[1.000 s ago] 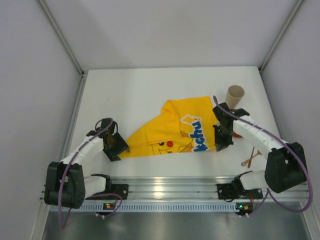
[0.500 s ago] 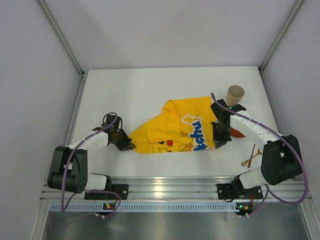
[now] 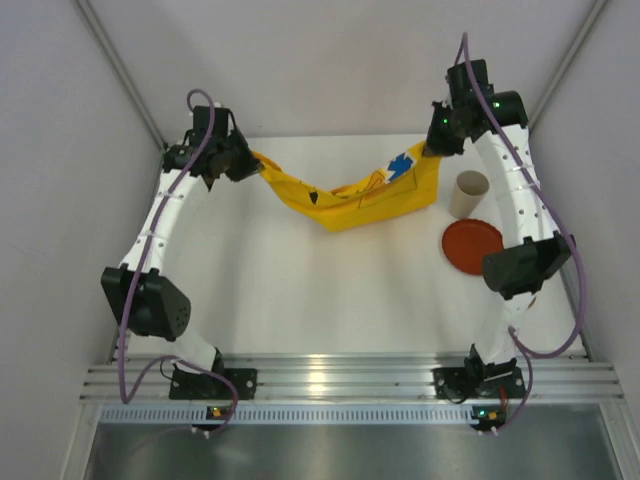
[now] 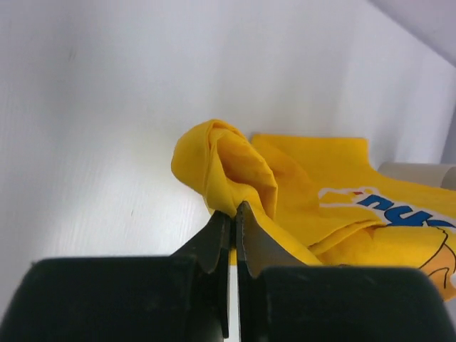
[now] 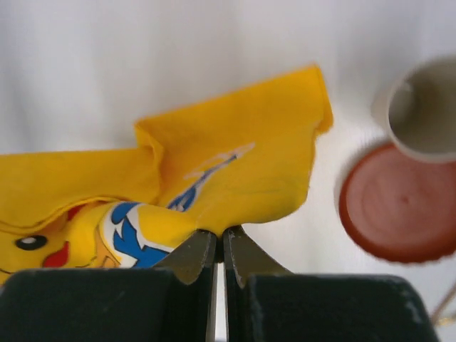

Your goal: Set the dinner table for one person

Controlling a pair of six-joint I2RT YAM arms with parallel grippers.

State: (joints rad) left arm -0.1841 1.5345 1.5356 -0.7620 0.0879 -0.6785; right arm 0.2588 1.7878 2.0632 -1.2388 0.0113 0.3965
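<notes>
place: robotics lab test cell | evidence: plain white enclosure walls [image 3: 340,60], aluminium rail [image 3: 340,376], bolted robot arm base [image 3: 212,382]

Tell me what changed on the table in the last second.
The left gripper closed on the yellow cloth at its left corner; the right gripper already pinched the other end. Both arms swung up toward the far edge, lifting the cloth so it sags between them. The red plate, mostly hidden before, now shows. The paper cup stayed put on the dinner table.

Yellow cloth [image 3: 350,200] lifted — hanging midair, plate [image 3: 473,245] uncovered
</notes>
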